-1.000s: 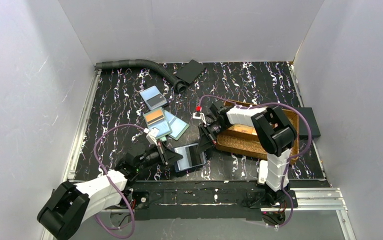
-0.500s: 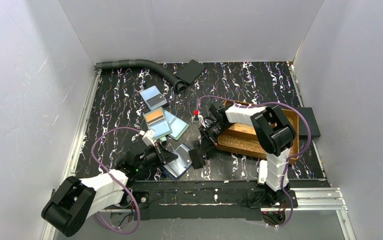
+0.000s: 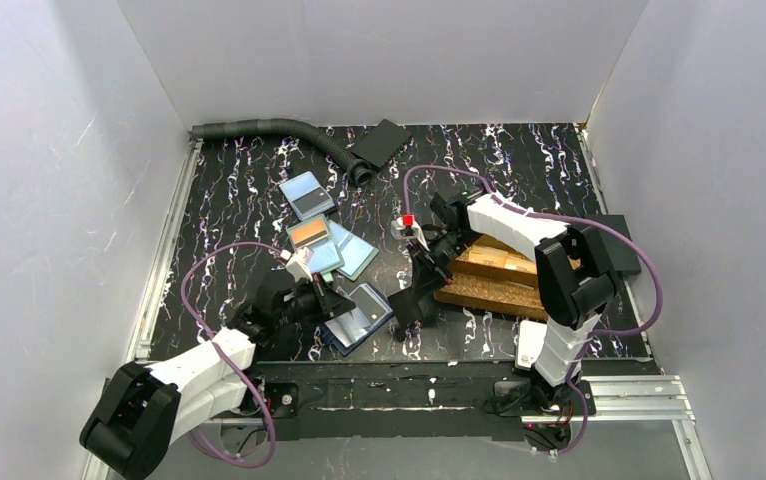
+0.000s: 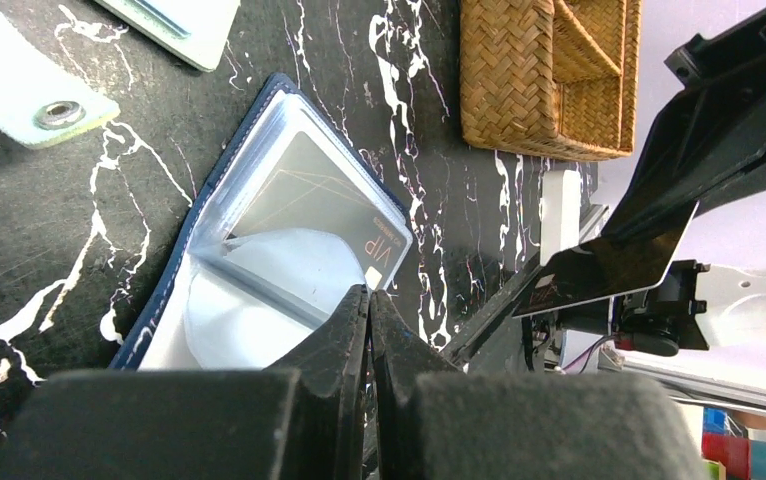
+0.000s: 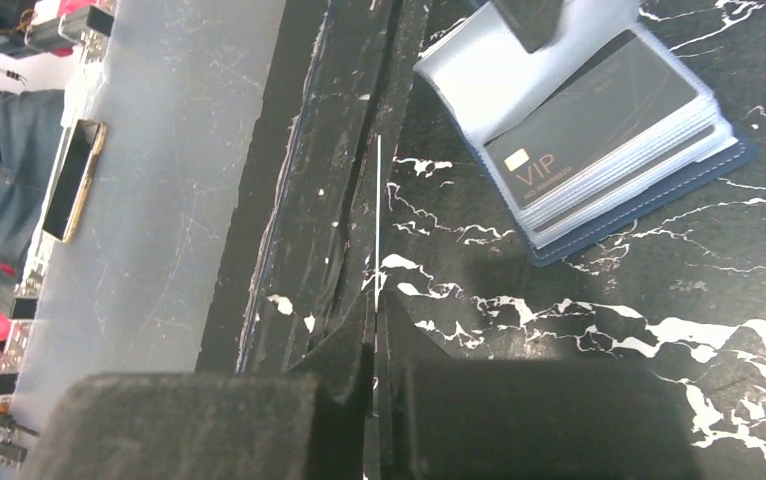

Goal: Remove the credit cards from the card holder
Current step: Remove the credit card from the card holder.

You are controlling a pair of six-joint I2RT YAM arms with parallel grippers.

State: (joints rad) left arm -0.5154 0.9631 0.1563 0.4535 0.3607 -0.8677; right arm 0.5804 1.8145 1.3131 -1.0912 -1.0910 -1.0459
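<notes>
The navy card holder point(image 3: 359, 316) lies open near the front edge, and a grey credit card marked VIP point(image 4: 331, 203) shows inside its clear sleeves point(image 5: 599, 120). My left gripper point(image 3: 336, 300) is shut, its tips point(image 4: 369, 296) resting on a sleeve page. The right gripper point(image 3: 417, 276) is shut on a dark credit card point(image 3: 402, 305), held on edge just right of the holder and clear of it. That card appears as a thin line point(image 5: 377, 215) in the right wrist view and as a dark slab point(image 4: 609, 268) in the left wrist view. Other card holders point(image 3: 306, 195) point(image 3: 311, 236) point(image 3: 352, 252) lie behind the holder.
A brown woven tray point(image 3: 504, 285) sits under the right arm point(image 4: 539, 70). A grey corrugated hose point(image 3: 279, 130) and a flat black rectangle point(image 3: 379, 143) lie at the back. A black box point(image 3: 621, 250) is at the right edge. A metal rail point(image 3: 609, 390) runs along the front.
The right gripper has drawn the dark card out of the holder and lifted it up to the right. The holder slid left and turned, with the left gripper staying on it.
</notes>
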